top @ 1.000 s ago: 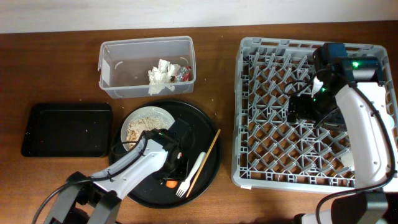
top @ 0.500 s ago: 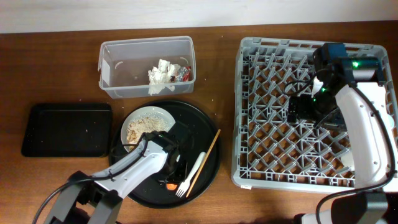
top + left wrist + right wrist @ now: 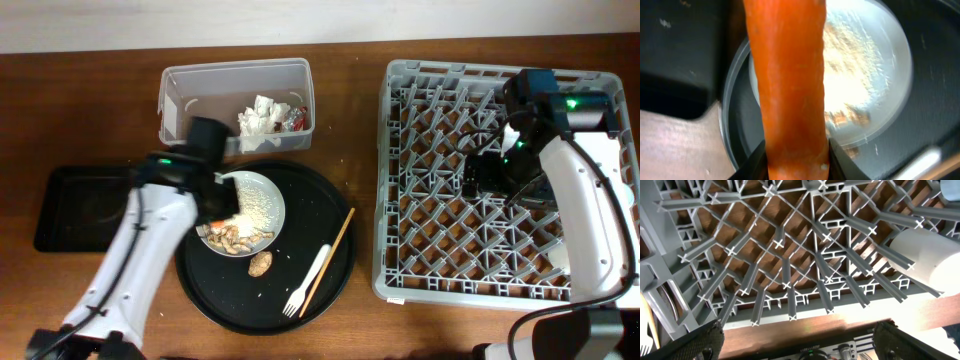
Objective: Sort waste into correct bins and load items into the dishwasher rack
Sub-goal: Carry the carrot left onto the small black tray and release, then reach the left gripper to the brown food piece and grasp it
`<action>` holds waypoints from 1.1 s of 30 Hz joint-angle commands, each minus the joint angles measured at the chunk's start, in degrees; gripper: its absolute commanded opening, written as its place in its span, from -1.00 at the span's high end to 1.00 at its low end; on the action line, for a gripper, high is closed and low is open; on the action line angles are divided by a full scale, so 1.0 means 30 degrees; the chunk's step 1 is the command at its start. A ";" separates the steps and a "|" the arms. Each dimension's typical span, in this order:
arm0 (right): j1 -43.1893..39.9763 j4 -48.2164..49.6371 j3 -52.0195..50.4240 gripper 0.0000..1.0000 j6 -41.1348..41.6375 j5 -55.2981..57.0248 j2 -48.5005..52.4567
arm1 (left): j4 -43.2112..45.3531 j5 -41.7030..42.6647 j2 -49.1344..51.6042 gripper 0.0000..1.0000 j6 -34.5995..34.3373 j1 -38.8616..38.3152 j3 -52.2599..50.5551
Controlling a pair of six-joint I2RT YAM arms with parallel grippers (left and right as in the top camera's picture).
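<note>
Midway through the waste-sorting step, by the look of it: clamping an orange carrot point(image 3: 790, 85) lengthwise in the left gripper point(image 3: 792, 162), jaws clenched on either flank of it, held over the white plate point(image 3: 278, 195) in the upper left part of the round black tray point(image 3: 320, 205). Hard to make out in the overhead view beyond a sliver of orange under the wrist. Already in the clear tub point(image 3: 180, 100), just beyond the round black tray's upper edge: crumpled white tissues point(image 3: 260, 115) and a red wrapper point(image 3: 297, 118). Yet to be sorted, on the round black tray: beige rice-like food point(image 3: 240, 238) on the plate, plus a brown lump point(image 3: 261, 263) just below the plate. Yet to be loaded, on the same tray's right half: a white fork point(image 3: 308, 282) and a wooden chopstick point(image 3: 335, 250), side by side. Well to the right of the round black tray, over the grey dishwasher rack point(image 3: 400, 180): the right gripper point(image 3: 478, 178), released, fingers spread wide and grasping nothing, near a white cup point(image 3: 930, 260) among the pegs. Next, probably: carrying the carrot off the round black tray to the shallow black rectangular tray point(image 3: 105, 208) just to its left, presumably the food-waste bin given paper and wrapper in the tub. Calls for a firm grip, enough height to clear the plate rim, then letting go low over the bare floor to stop any rolling.
</note>
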 commanded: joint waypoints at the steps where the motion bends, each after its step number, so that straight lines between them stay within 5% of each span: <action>1: -0.0138 -0.0015 0.0022 -0.97 -0.0138 0.0306 -0.0197 | 0.1647 -0.0328 0.0131 0.73 0.0015 0.3832 0.0197; 15: -0.0138 -0.0211 0.0022 -0.97 -0.0138 0.0313 -0.0197 | 0.5799 0.0073 0.5734 0.68 -0.0641 1.3034 0.0189; 18: -0.0138 -0.0226 0.0022 -0.97 -0.0138 0.0313 -0.0197 | 0.6462 0.0102 0.5909 0.29 -0.0634 1.3981 0.0197; 19: -0.0138 -0.0226 0.0022 -0.97 -0.0138 0.0313 -0.0197 | 0.6557 0.0576 0.5909 -0.47 -0.0619 1.4163 0.0197; 21: -0.0138 -0.0226 0.0022 -0.97 -0.0138 0.0313 -0.0197 | 0.6419 0.1719 0.5850 -0.89 -0.0248 1.4112 0.0372; 25: -0.0138 -0.0226 0.0022 -0.97 -0.0138 0.0313 -0.0197 | 0.6076 0.2463 0.3738 -0.98 -0.0109 1.1941 0.0656; 33: -0.0138 -0.0211 0.0022 -0.97 -0.0138 0.0313 -0.0197 | 0.1195 0.2463 0.0554 -0.98 0.0597 0.1180 -0.0226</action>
